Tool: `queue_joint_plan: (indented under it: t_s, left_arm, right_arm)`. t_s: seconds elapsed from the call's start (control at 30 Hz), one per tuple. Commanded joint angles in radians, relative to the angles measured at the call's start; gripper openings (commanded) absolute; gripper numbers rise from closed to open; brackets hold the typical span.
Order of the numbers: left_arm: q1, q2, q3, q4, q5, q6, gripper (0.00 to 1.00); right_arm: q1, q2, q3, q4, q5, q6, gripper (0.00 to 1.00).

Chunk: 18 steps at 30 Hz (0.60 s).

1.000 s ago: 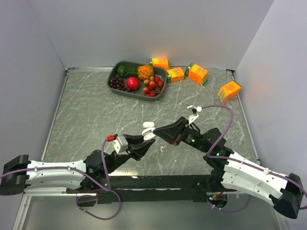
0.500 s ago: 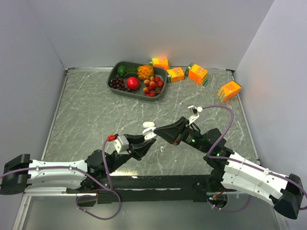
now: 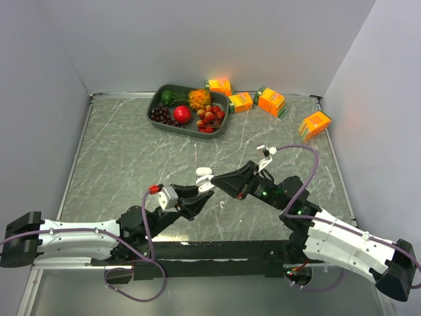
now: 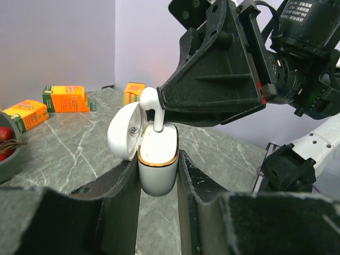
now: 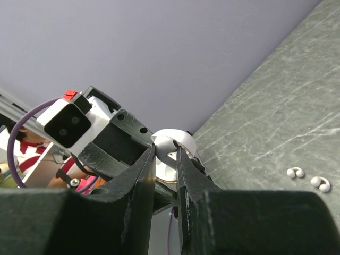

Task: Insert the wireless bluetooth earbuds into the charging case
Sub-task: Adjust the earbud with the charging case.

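My left gripper [image 3: 199,192] is shut on the white charging case [image 4: 158,159], held upright above the table with its lid [image 4: 125,138] hinged open to the left. My right gripper [image 5: 164,153] is shut on a white stemmed earbud [image 4: 151,109], and the stem points down into the case's open top. In the right wrist view the earbud [image 5: 169,150] sits between the fingertips, in front of the lid [image 5: 178,139]. Two small rounded white earbuds [image 5: 295,172] [image 5: 321,183] lie on the table. In the top view they show as a white speck [image 3: 222,205] below the grippers.
A dark tray [image 3: 160,99] of fruit stands at the back centre. Several orange juice cartons [image 3: 271,101] lie beside it and along the back right, one [image 3: 314,124] near the right wall. Grey walls close the table on three sides.
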Motion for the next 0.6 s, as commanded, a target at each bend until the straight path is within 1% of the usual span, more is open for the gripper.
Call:
queue_joint_plan:
  t_s: [0.0, 0.03, 0.07, 0.1, 0.2, 0.4, 0.57]
  left_arm:
    - [-0.004, -0.019, 0.045, 0.076, -0.012, 0.007, 0.01]
    - [-0.004, -0.021, 0.045, 0.076, -0.012, 0.007, 0.01]
    - [-0.003, -0.021, 0.045, 0.071, -0.013, 0.009, 0.01]
    - [-0.004, -0.022, 0.045, 0.071, -0.013, 0.009, 0.01]
    - [-0.003, -0.024, 0.047, 0.065, -0.015, 0.009, 0.01]
    - [-0.003, -0.03, 0.042, 0.06, -0.016, 0.006, 0.01]
    - [-0.003, -0.031, 0.037, 0.059, -0.018, 0.007, 0.01]
  right_arm:
    - [-0.002, -0.009, 0.041, -0.066, -0.016, -0.029, 0.12]
    - [-0.002, -0.009, 0.042, -0.074, -0.015, -0.032, 0.18]
    - [0.0, -0.012, 0.045, -0.091, -0.012, -0.035, 0.21]
    - [0.0, -0.015, 0.051, -0.101, -0.007, -0.038, 0.27]
    - [-0.002, -0.02, 0.059, -0.127, 0.004, -0.046, 0.33]
    - [0.0, -0.039, 0.076, -0.186, 0.028, -0.07, 0.4]
    - [0.0, -0.04, 0.099, -0.215, 0.027, -0.092, 0.43]
